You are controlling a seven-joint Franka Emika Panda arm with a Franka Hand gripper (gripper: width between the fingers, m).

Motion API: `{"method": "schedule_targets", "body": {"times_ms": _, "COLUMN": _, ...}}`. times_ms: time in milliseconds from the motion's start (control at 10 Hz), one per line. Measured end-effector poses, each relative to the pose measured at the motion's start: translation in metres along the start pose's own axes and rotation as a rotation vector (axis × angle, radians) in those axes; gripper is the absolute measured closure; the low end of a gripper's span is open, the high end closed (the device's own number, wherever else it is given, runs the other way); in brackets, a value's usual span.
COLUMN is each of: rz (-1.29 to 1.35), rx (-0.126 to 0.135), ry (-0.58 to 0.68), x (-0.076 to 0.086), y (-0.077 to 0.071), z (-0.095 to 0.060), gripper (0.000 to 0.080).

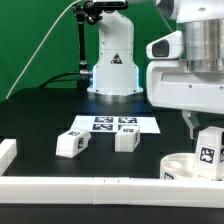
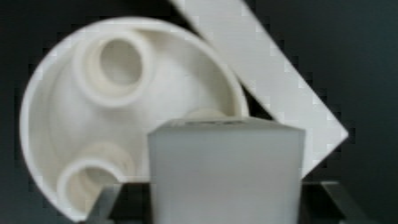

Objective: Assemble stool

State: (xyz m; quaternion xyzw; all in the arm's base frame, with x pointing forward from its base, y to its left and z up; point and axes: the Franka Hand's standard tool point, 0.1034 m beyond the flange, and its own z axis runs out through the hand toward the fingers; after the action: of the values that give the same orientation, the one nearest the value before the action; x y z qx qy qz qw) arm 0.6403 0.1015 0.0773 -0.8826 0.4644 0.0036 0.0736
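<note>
1. Gripper. You found the gripper (image 1: 205, 135) directly above the seat (image 1: 178, 172), toward the edge of the seat on the exterior view's right. Its fingers were pinching one stool leg, the held leg (image 1: 208, 150), from two opposite sides. In the wrist view the held leg (image 2: 222, 165) filled the gap between the fingers (image 2: 121, 203), and the gripper (image 2: 222, 205) showed no free space on either side of the block.

2. Held leg. You saw the block upright, with its tag facing the exterior camera. Its lower end overlapped the seat in the exterior view. Whether it touched the seat could not be told.

3. Seat. The seat (image 2: 71, 110) lay flat on the black table (image 1: 40, 115). Behind the held leg, the wrist view showed two round sockets in the seat, the first socket (image 2: 118, 62) and the second socket (image 2: 93, 182).

4. Loose parts. Two more legs lay well apart from the seat, toward the exterior view's left: the near leg (image 1: 126, 140) and the far leg (image 1: 72, 143). The marker board (image 1: 112, 125) lay just behind them.

5. Border. The front rail (image 1: 100, 186) ran just beside the seat, on its camera side.
</note>
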Motion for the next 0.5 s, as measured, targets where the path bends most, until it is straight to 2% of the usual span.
{"method": "schedule_targets", "body": {"times_ms": 200, "rz": 0.193, "rx": 0.007, "ry": -0.008, "x": -0.0023, "y": -0.0020, "z": 0.0009, "gripper": 0.0461}}
{"method": "schedule_targets", "body": {"times_ms": 500, "rz": 0.341, "rx": 0.016, "ry": -0.026, "x": -0.0029, "y": -0.0032, "z": -0.0002, "gripper": 0.0459}}
